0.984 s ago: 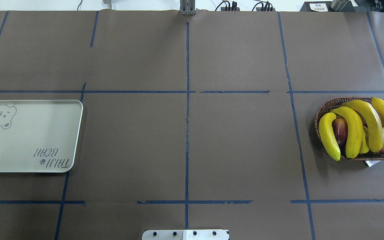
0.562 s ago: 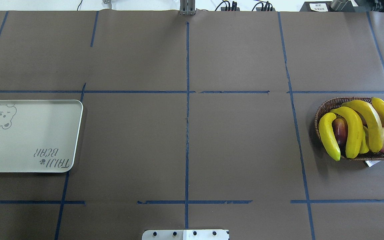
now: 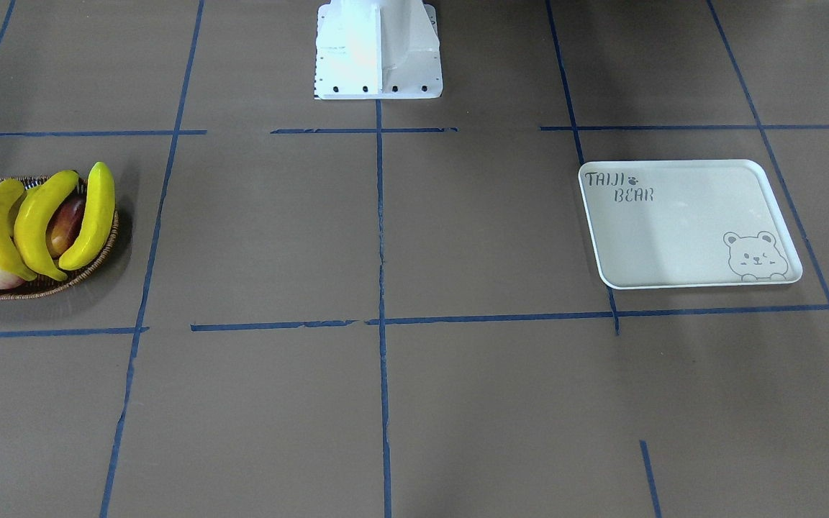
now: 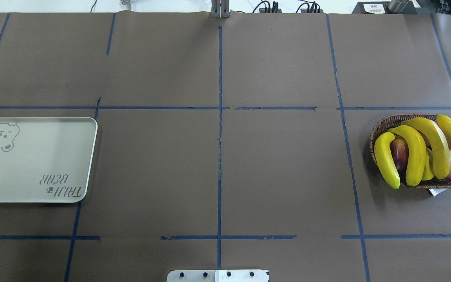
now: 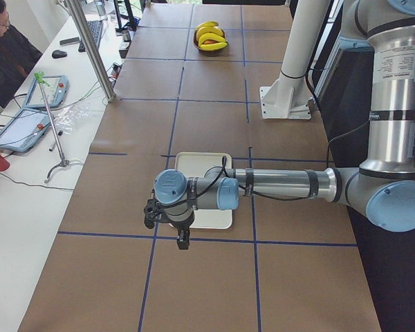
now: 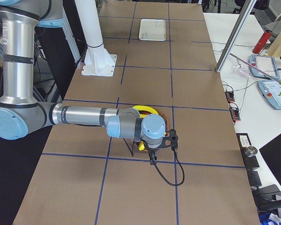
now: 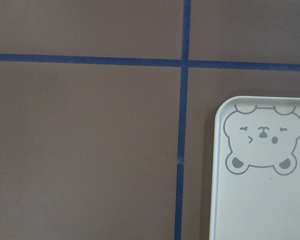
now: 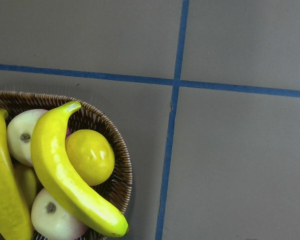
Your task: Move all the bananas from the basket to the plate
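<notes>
Overhead exterior, four bananas (image 4: 415,154) piled in basket (image 4: 384,120), plate (image 4: 33,164) well apart

Over the last second nothing in the overhead view has changed. The four bananas (image 4: 415,152) lie in the same pile in the basket (image 4: 384,120), with the same ends hanging over its rim. The plate (image 4: 33,168) sits on the same spot at the left edge of the desk (image 4: 280,164). The left arm (image 5: 277,184) and the right arm (image 6: 82,116) show only in the side views, which have no earlier picture, so any move of theirs cannot be told.
</notes>
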Available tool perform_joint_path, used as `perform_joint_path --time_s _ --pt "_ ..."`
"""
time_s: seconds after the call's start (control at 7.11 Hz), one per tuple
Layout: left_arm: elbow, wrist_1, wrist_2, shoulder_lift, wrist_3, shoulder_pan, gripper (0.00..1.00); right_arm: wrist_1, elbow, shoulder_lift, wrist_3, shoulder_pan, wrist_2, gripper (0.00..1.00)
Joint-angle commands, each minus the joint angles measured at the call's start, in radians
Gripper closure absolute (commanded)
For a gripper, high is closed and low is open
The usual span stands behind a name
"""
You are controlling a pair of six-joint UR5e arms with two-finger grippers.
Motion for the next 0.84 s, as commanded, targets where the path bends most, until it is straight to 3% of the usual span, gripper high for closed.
perform_joint_path --time_s 0.0,0.42,0.7 --pt "-0.001 0.000 0.000 0.000 0.000 0.002 0.00 -0.008 0.039 0.053 0.024 -0.006 0.000 0.00" --pt "-0.003 -0.001 0.000 -0.002 0.000 0.000 0.00 0.007 0.042 0.071 0.036 -0.090 -0.011 0.00" --pt "-0.004 -0.001 -0.002 0.000 0.000 0.000 0.00 0.163 0.048 0.026 0.044 -0.170 -0.117 0.00"
